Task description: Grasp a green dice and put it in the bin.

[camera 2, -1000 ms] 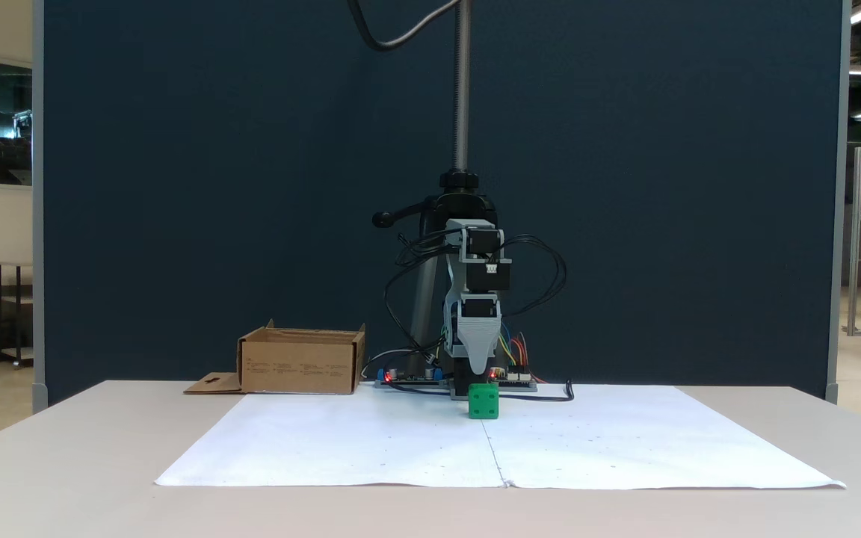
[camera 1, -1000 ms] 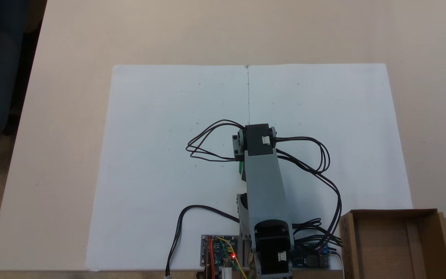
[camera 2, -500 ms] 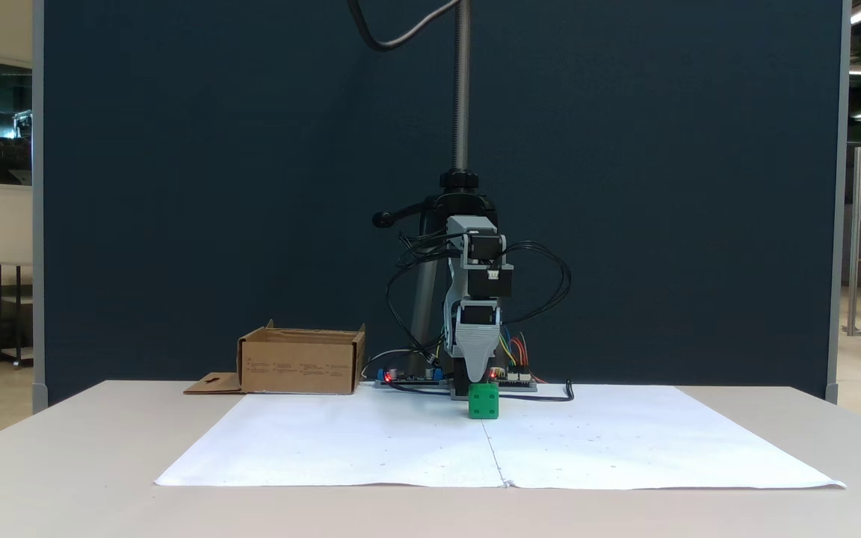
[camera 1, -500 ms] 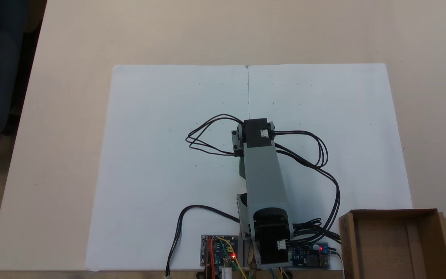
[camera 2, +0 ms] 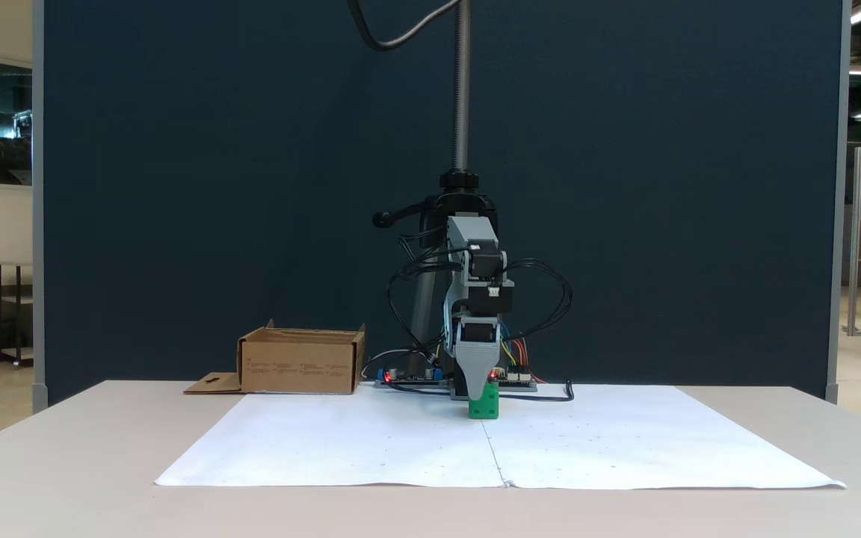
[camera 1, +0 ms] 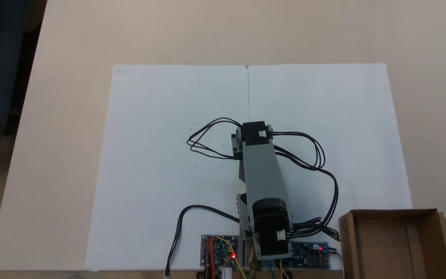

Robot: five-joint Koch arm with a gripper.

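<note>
The green dice (camera 2: 484, 408) sits on the white paper just in front of the arm's base. My gripper (camera 2: 480, 390) points straight down at it, and the grey front jaw overlaps the cube's upper face. The two jaws stand one behind the other here, so their gap is hidden. Seen from above, the grey arm (camera 1: 263, 174) covers both the gripper and the dice. The bin, a shallow brown cardboard box (camera 1: 389, 212) with a flap and hang-hole, stands empty at the lower right corner of that view, and in the front view the bin (camera 2: 300, 365) stands left of the arm.
A large white paper sheet (camera 1: 161, 135) covers the table's middle. Circuit boards (camera 1: 219, 252) and black cables (camera 1: 207, 141) lie around the arm's base. A metal stand pole (camera 2: 462, 90) and a dark blue partition rise behind the table.
The arm has lowered; the gripper came down from just above the dice until its front jaw overlaps the cube's top. The dice and bin have not moved.
</note>
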